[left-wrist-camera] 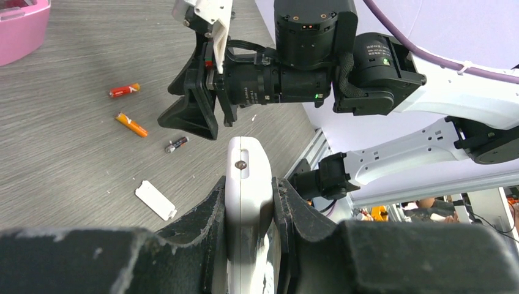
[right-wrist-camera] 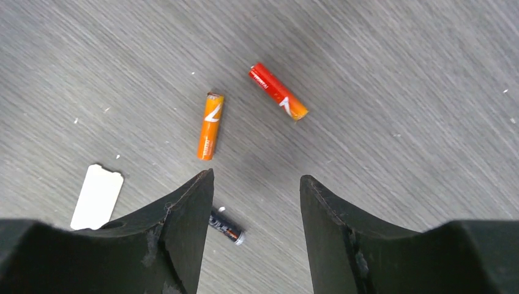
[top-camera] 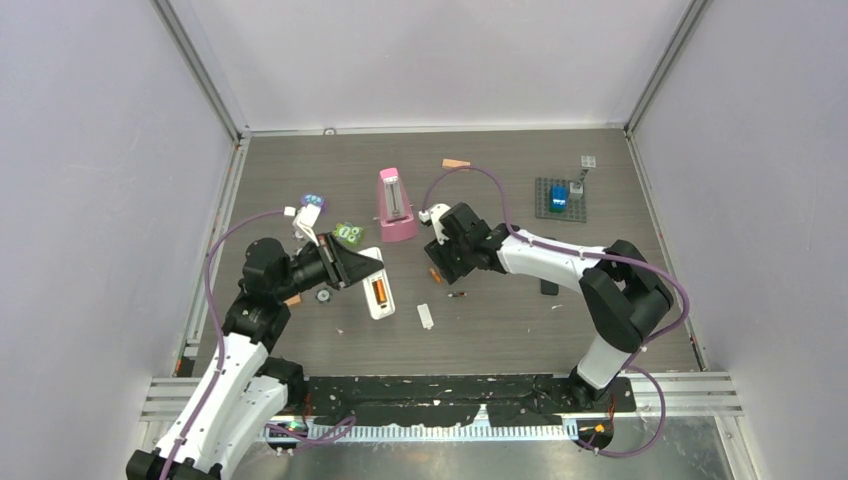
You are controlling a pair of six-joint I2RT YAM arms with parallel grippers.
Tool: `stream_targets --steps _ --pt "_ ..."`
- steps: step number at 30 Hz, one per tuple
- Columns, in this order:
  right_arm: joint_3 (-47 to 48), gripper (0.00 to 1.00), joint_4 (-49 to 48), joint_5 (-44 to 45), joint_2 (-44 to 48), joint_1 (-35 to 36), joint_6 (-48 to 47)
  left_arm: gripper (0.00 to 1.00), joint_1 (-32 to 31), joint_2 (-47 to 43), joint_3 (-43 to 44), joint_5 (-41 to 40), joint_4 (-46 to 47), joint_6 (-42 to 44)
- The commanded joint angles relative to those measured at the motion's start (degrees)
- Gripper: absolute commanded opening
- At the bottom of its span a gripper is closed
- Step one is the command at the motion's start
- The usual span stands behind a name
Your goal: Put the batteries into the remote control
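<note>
Quickly: left pincer is clamped tight on the white remote, gripping it by its flat faces. In the top view the remote's back faces up, its bay is open, and one loaded cell, orange, sits inside.

Right pincer is about half open and holds nothing. It hangs above the bench, just right of the remote, over three loose cells.
- Orange cell: flat on the bench just past the pincer's tips.
- Red cell: beside the orange one, not touching it.
- Dark cell: between the fingers, partly hidden by one of them.

White cover lies flat on the bench, near the dark cell and apart from the remote.
</note>
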State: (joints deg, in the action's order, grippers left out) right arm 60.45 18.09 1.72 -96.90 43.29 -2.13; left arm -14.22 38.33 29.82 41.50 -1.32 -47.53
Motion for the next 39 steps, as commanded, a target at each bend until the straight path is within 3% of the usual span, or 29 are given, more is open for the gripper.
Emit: stream_targets --steps 1,11,24,31,34,39 --pt "0.2 0.59 -1.8 -4.0 1.7 0.4 4.9 0.0 0.3 -1.4 0.0 -1.4 -0.2 0.2" --pt "7.1 0.5 -2.7 0.4 -6.5 4.4 11.1 0.0 0.4 -2.0 -0.2 -3.1 -1.8 0.3" --pt "7.0 0.32 -0.6 3.4 -9.6 4.7 10.6 0.0 0.5 -1.3 -0.2 -3.1 -1.7 0.7" --pt "6.4 0.07 0.4 4.7 -8.7 5.3 10.6 0.0 0.5 -1.3 -0.2 -3.3 -1.9 0.5" --pt "4.1 0.05 -1.4 1.2 -4.8 5.3 10.4 0.0 0.6 -1.7 -0.1 -3.6 -2.2 0.5" --pt "-4.9 0.05 -10.9 -15.3 10.2 5.3 8.2 0.0 0.6 -3.6 0.2 -3.9 -2.2 0.3"
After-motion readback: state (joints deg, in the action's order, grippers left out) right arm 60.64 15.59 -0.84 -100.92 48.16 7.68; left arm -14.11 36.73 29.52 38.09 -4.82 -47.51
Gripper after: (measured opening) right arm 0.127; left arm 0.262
